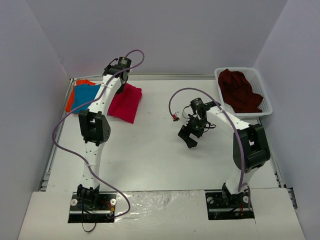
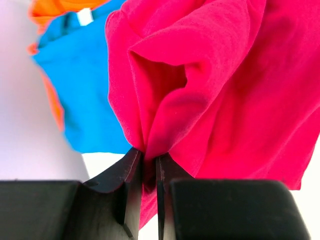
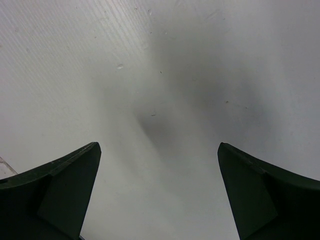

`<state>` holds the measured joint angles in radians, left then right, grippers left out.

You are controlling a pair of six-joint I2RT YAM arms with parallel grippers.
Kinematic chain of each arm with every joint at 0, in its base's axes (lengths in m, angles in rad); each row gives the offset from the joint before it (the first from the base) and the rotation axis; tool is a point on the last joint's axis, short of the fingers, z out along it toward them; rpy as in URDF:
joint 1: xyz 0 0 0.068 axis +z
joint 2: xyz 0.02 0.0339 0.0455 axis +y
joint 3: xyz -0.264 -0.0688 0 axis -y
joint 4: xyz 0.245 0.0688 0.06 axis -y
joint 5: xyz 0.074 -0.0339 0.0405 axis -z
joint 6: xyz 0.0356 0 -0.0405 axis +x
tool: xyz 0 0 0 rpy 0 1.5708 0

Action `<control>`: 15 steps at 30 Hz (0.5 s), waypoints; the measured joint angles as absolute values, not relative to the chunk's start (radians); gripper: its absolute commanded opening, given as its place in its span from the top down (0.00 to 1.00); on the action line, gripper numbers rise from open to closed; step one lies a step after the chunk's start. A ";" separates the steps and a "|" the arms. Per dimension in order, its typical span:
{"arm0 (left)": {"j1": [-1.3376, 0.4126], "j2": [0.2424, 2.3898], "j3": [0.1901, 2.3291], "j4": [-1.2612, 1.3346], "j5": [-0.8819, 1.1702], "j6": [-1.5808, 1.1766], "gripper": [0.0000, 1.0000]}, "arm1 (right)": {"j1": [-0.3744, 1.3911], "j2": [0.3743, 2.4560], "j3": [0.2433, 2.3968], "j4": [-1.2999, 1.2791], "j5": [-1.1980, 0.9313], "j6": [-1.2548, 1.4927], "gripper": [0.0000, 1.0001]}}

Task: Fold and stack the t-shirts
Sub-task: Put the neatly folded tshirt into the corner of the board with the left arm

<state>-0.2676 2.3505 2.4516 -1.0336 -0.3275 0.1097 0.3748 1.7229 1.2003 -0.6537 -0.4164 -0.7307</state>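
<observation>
You have the left jaws closed on a fold of the bright crimson-pink cloth t-shirt (image 2: 240,100). In the left wrist view the cloth is pinched between the two black fingers (image 2: 125,200), and above them it goes up in soft creases. From the top camera, this t-shirt hangs from the left jaws over the far left part of the white tabletop (image 1: 150,155) as a rough rectangle, and the left arm (image 1: 100,105) reaches across its left edge. Just beside it, on its left, is the blue cloth t-shirt (image 1: 86,95), which lies flat on top of the orange cloth t-shirt (image 1: 71,102). Of the orange one you see only a strip along the left and far sides. The arm hides the place where the pink and the blue meet, so you cannot tell if they touch.

The right jaws are open wide and point down over a bare part of the tabletop, to the right of the middle. In the right wrist view only the white surface shows between them. The dark maroon cloth t-shirt (image 1: 239,90) lies crumpled inside the white plastic mesh basket (image 1: 266,106) at the far right corner, well apart from the right arm (image 1: 230,122) jaws
</observation>
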 measured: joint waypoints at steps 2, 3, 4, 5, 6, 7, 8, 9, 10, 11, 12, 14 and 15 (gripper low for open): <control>-0.267 2.345 2.452 -1.033 -0.363 0.133 0.98 | 0.377 1.736 1.200 -0.653 -0.416 -0.731 0.00; -0.267 2.343 2.452 -1.033 -0.376 0.144 0.98 | 0.379 1.744 1.200 -0.652 -0.416 -0.730 0.00; -0.267 2.341 2.452 -1.032 -0.385 0.150 0.98 | 0.381 1.751 1.198 -0.650 -0.416 -0.730 0.00; -0.266 2.339 2.452 -1.032 -0.394 0.157 0.98 | 0.383 1.758 1.197 -0.649 -0.416 -0.730 0.00; -0.265 2.335 2.452 -1.032 -0.400 0.160 0.98 | 0.388 1.765 1.195 -0.647 -0.416 -0.730 0.00; -0.263 2.334 2.457 -1.034 -0.402 0.163 0.98 | 0.388 1.771 1.192 -0.645 -0.416 -0.729 0.00; -0.261 2.332 2.465 -1.034 -0.403 0.165 0.98 | 0.389 1.776 1.190 -0.646 -0.415 -0.728 0.00; -0.258 2.330 2.472 -1.034 -0.403 0.165 0.98 | 0.391 1.781 1.188 -0.645 -0.414 -0.727 0.00; -0.255 2.325 2.475 -1.033 -0.403 0.166 0.98 | 0.394 1.784 1.186 -0.645 -0.413 -0.727 0.00; -0.251 2.319 2.476 -1.033 -0.403 0.165 0.98 | 0.395 1.786 1.186 -0.645 -0.409 -0.727 0.00; -0.246 2.308 2.476 -1.033 -0.402 0.166 0.98 | 0.396 1.788 1.186 -0.644 -0.408 -0.726 0.00; -0.234 2.289 2.479 -1.035 -0.402 0.166 0.98 | 0.401 1.793 1.186 -0.642 -0.406 -0.723 0.00; -0.226 2.281 2.482 -1.036 -0.400 0.166 0.98 | 0.402 1.797 1.185 -0.642 -0.404 -0.723 0.00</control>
